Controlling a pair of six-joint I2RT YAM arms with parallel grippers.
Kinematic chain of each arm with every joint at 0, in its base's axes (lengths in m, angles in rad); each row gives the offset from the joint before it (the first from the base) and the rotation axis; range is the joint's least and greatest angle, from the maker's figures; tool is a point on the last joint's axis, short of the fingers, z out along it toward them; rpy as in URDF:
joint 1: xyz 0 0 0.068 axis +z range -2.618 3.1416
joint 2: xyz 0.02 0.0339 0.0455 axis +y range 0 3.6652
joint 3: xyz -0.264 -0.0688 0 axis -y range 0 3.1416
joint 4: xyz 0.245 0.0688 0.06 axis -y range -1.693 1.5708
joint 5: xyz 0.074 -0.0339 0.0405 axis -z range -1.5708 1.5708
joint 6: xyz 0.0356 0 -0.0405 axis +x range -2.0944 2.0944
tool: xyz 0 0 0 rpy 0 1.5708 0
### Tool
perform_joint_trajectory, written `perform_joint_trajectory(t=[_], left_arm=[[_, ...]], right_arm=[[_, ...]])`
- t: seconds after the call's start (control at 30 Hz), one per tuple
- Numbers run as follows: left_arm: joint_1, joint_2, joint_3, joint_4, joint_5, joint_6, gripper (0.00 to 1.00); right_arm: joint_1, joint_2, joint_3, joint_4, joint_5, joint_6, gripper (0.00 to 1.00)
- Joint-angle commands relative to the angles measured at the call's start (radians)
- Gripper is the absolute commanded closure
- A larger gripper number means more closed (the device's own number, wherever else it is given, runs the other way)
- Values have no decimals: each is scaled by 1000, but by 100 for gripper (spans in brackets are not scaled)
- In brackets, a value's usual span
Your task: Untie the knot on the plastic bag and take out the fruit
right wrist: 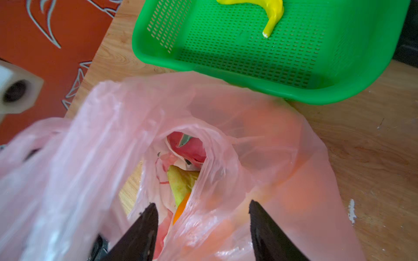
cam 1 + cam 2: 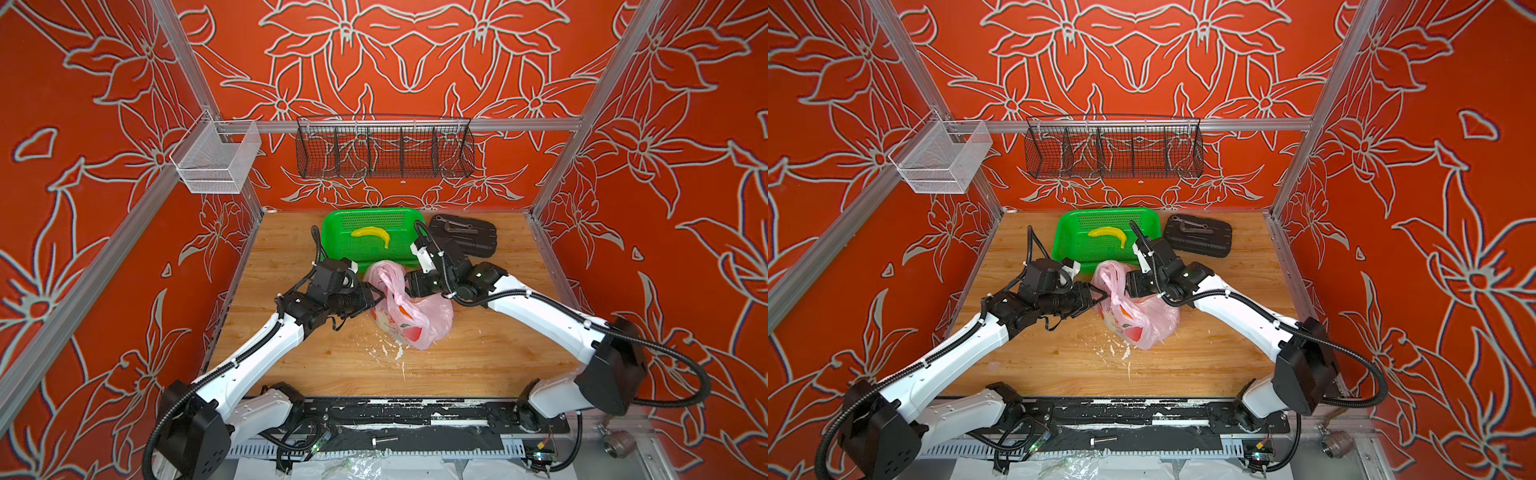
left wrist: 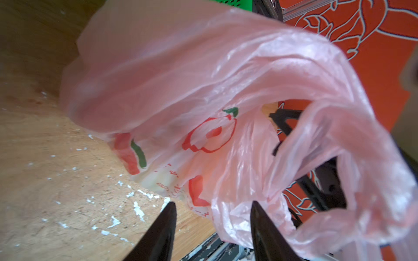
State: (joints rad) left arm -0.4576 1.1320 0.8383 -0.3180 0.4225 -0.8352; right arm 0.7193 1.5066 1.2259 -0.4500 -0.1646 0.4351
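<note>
Nearest the lens in the right wrist view, the jaws of the right gripper [image 1: 201, 203] are seen standing wide, with the rim film of the plastic bag [image 1: 282, 146] passing loosely between them and nothing pinched; the jaws of the left gripper [image 3: 212, 203] are likewise held apart, a fold of the bag lying between them unclamped. The bag is set on the bench [image 2: 311, 365] just in front of the green basket [image 2: 332, 232], between the two grippers. No knot can be found in any view: a handle ear [image 3: 373, 158] hangs as a loose loop and the mouth gapes, so the untying is judged done. The taking-out is judged not begun, since no fruit but a banana is seen on the bench or in the basket. Counted: one bag; three fruits shown through the mouth, namely one pink-red dragon fruit [image 1: 187, 146], one yellow-green fruit [image 1: 181, 183] and one sliver of orange [image 1: 181, 211]; further orange tints behind the film cannot be counted; one banana [image 1: 272, 15] in one basket; one black case [image 2: 478, 241] at the back; two grippers
</note>
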Motion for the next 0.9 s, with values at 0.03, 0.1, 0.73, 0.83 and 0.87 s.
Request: perform_joint_trajectory(t=[0.03,0.1,0.73,0.83,0.87], left_arm=[[-15,74,43,52,81,11,44],[-21,113,73,24,100,35,43],[-54,246,140,-26,127,97,70],[-54,230,132,-44,96,103,81],[-53,226,129,-50,87,106,86]], right_arm=[[-4,47,35,-15,-40,8,41],[-4,63,31,-2,-65,16,47],[-3,-8,-32,74,-12,45,100],[-6,-39,-49,74,52,38,100],[-7,-49,-53,73,73,35,100]])
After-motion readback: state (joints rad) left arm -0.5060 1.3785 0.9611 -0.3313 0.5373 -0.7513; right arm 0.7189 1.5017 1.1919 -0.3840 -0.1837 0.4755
